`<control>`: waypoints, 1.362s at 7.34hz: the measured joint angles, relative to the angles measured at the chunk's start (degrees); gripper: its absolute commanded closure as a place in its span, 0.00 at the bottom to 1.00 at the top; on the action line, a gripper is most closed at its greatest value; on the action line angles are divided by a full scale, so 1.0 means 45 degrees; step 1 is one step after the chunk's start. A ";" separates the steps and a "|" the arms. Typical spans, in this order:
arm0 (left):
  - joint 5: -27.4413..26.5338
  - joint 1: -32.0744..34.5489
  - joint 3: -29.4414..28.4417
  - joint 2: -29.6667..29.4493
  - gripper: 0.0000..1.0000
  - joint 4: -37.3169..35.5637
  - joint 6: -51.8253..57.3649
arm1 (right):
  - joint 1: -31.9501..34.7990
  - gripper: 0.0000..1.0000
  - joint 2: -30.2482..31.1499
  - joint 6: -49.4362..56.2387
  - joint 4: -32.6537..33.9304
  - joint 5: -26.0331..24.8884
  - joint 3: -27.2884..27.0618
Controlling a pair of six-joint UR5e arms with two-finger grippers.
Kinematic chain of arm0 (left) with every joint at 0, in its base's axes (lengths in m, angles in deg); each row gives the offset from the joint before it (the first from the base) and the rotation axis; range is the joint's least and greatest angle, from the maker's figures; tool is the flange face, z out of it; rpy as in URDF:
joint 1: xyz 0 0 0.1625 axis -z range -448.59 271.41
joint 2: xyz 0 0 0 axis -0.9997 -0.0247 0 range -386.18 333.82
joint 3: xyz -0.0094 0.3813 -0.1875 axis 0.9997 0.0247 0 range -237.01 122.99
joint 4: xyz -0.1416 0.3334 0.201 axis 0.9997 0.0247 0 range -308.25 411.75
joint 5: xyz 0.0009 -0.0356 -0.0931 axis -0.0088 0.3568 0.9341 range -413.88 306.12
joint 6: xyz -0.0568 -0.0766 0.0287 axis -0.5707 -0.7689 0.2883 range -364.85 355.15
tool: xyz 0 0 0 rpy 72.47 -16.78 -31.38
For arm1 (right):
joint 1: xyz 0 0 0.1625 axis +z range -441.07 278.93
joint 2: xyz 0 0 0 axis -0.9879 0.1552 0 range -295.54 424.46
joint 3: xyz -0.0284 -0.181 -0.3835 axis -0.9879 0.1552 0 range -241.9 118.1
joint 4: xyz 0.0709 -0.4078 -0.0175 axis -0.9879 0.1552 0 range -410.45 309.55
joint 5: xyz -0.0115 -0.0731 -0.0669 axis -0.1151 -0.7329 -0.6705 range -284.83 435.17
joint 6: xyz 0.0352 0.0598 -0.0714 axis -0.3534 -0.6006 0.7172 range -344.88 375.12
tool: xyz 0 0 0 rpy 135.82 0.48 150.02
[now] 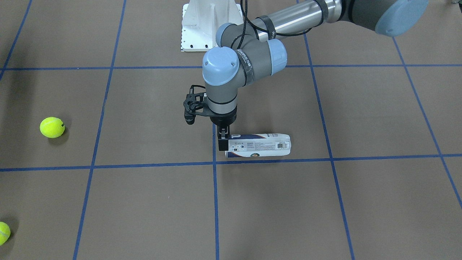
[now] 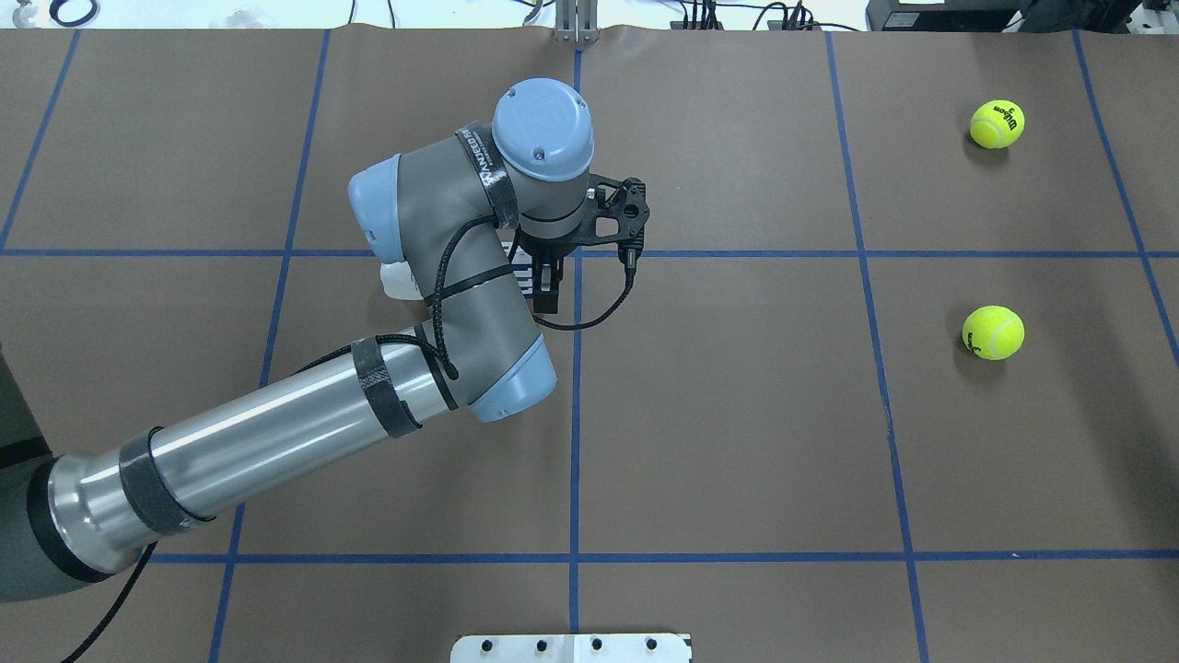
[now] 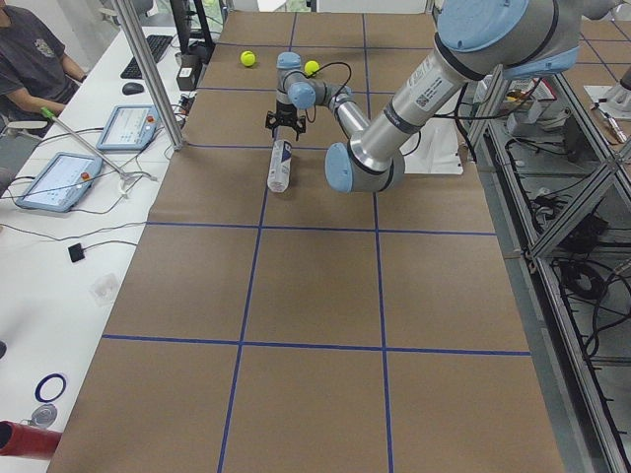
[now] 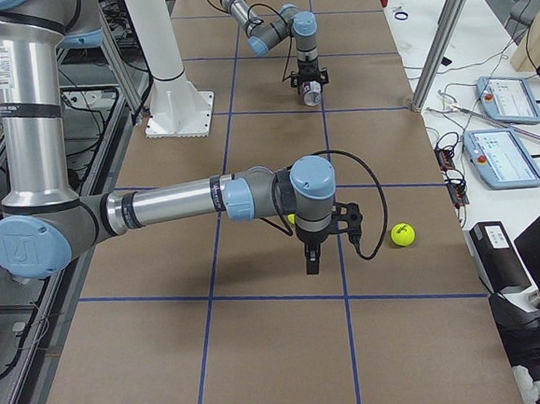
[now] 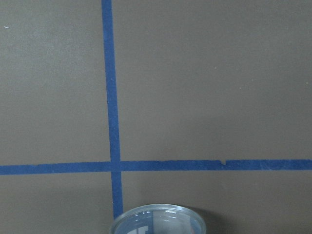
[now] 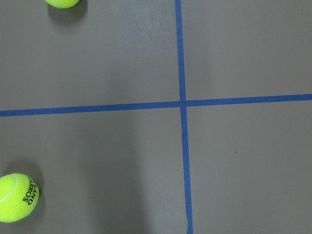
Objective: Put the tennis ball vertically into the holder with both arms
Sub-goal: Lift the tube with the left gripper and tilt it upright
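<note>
Tennis ball (image 1: 52,127) far left on tabletop (image 1: 144,202), second ball (image 1: 3,233) at lower-left edge. Centre: left hand (image 1: 223,140) points down, open above the open end of holder (image 1: 260,145), which lies on its side just above blue tape line (image 1: 325,157). Right hand (image 4: 312,259) only in side view, empty; open or closed: cannot tell.

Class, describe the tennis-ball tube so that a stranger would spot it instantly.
On the brown table taped into blue squares, look mid-table, under the left pincer. The tube lies on its side beside a tape crossing: a white-labelled cylinder, unlike the round yellow balls.
</note>
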 measured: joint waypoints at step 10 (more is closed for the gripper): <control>-0.0556 -0.0071 -0.0731 0.0396 0.01 0.1556 -0.0650 | 0.0000 0.01 0.0000 0.0011 0.0000 0.0000 0.0029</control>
